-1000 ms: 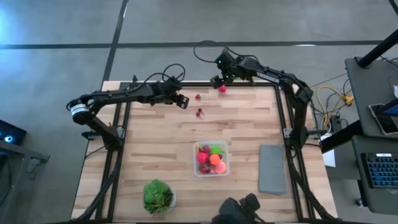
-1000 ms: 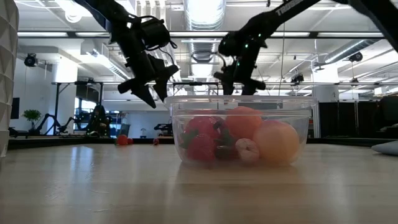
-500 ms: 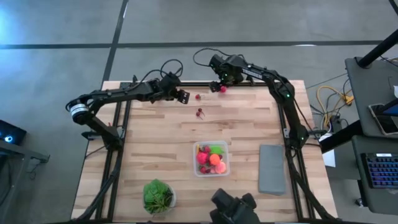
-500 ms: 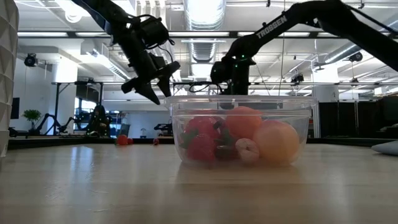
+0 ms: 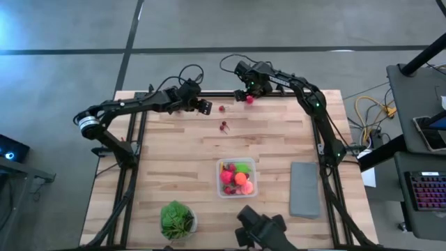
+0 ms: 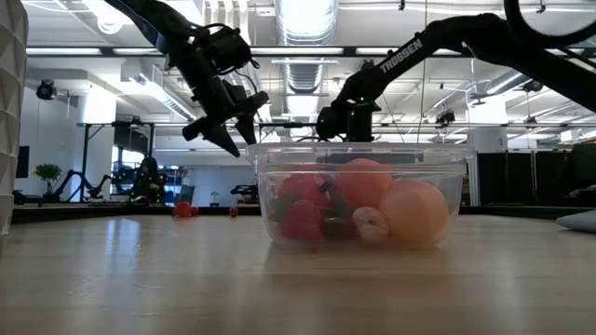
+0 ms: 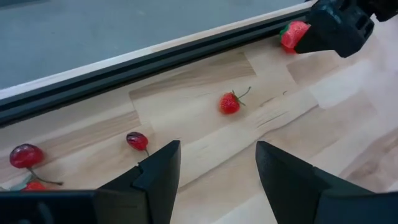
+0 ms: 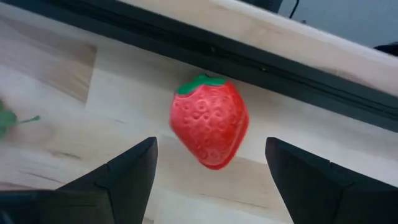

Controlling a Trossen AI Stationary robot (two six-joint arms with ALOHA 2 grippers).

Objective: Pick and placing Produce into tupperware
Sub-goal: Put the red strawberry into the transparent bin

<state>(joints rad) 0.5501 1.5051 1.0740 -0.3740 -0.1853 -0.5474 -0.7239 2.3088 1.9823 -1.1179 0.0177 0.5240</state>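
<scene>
The clear tupperware (image 5: 237, 178) stands near the table's middle front and holds red, orange and lime-green produce (image 6: 363, 209). A red strawberry (image 8: 209, 121) lies on the wood by the far edge. My right gripper (image 8: 208, 180) is open just above it, one finger on each side and apart from it. It also shows in the high view (image 5: 245, 93). My left gripper (image 5: 204, 106) is open and empty in the air to the left. Ahead of it lie a small strawberry (image 7: 230, 103) and loose cherries (image 7: 137, 140).
A flat grey slab (image 5: 304, 188) lies right of the tupperware. A leafy plant in a white bowl (image 5: 176, 218) stands at the front left. A pair of cherries (image 5: 224, 126) lies between the far edge and the tupperware. A black frame rail (image 8: 261, 59) runs along the far edge.
My right gripper has come down over the strawberry by the far edge, and its arm has swung round. My left gripper has gone a little toward the far edge. The produce has not moved.
</scene>
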